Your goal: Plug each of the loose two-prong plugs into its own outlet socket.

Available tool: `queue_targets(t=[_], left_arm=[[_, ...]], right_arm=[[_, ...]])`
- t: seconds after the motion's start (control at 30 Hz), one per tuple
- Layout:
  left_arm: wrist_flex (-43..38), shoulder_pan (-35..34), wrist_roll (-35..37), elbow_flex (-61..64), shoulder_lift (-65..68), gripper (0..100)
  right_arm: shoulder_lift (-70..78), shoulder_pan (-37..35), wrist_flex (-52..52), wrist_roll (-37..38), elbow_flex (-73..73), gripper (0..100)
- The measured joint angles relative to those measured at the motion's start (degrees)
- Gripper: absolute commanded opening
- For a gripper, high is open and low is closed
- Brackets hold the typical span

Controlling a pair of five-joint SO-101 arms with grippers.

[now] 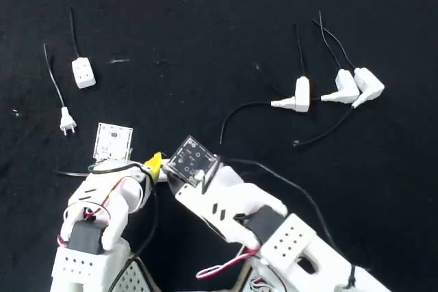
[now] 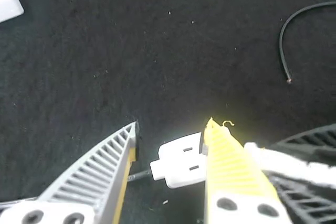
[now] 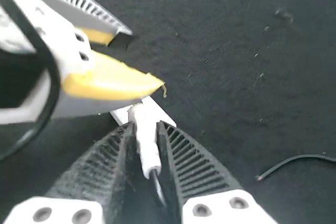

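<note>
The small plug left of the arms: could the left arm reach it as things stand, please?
Probably yes: bare cloth lies between the small plug and the left claw, which is open, though a socket sits inside it.

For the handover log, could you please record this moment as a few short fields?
right gripper: shut on a white plug
left gripper: open around socket, which touches its yellow finger
mating: not yet, both socket slots bare
high view left: loose plug and spare socket, apart
high view right: three white corded pieces
</note>
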Motion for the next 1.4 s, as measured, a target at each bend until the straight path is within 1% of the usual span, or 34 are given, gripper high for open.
queue_targets(t=[0.13, 0.33, 0.43, 0.5, 0.6, 0.77, 0.83, 0.93, 1.0, 1.07, 1.23, 1.3, 1.4], left_arm=[[0.62, 0.09, 0.00, 0.44, 0.35, 21], [0.62, 0.18, -0.18, 0.88, 0.70, 21], [0.62, 0.26, -0.18, 0.88, 0.70, 21], [0.62, -1.76, -0.18, 0.88, 0.70, 21], [0.62, -6.33, -0.18, 0.88, 0.70, 21], [0.62, -12.75, -0.97, 0.88, 0.70, 21], [0.62, -14.86, -3.25, 0.88, 0.70, 21], [0.62, -17.67, -5.80, 0.88, 0.70, 21], [0.62, -18.81, -8.53, 0.88, 0.70, 21], [0.62, -19.08, -12.04, 0.88, 0.70, 21], [-1.32, -19.16, -24.35, 2.29, 0.88, 21], [-1.41, -19.25, -26.11, 2.46, 0.88, 21], [0.26, -18.20, -26.46, 2.55, 0.88, 21]], right_arm=[[-4.92, 0.53, 2.46, 0.00, -0.18, 1.0], [-5.45, 1.85, 2.55, 0.00, -0.35, 1.0], [-4.31, 4.75, 3.78, 0.44, -2.29, 1.0], [-2.55, 6.68, 7.12, 2.11, -5.27, 1.0], [1.85, 7.12, 14.07, 3.16, -11.96, 1.0], [15.03, 7.38, 23.65, 3.34, -24.09, 1.0], [21.10, 5.98, 25.32, 2.55, -26.81, 1.0], [29.01, 0.53, 25.76, 1.85, -28.48, 1.0], [32.70, -3.43, 24.62, 1.58, -28.48, 1.0], [36.04, -5.89, 22.59, 1.58, -28.57, 1.0], [44.75, -5.10, 19.69, 1.58, -31.82, 1.0], [48.00, -2.99, 19.52, 1.58, -34.37, 1.0], [51.60, 0.79, 19.43, 1.49, -37.80, 1.0]])
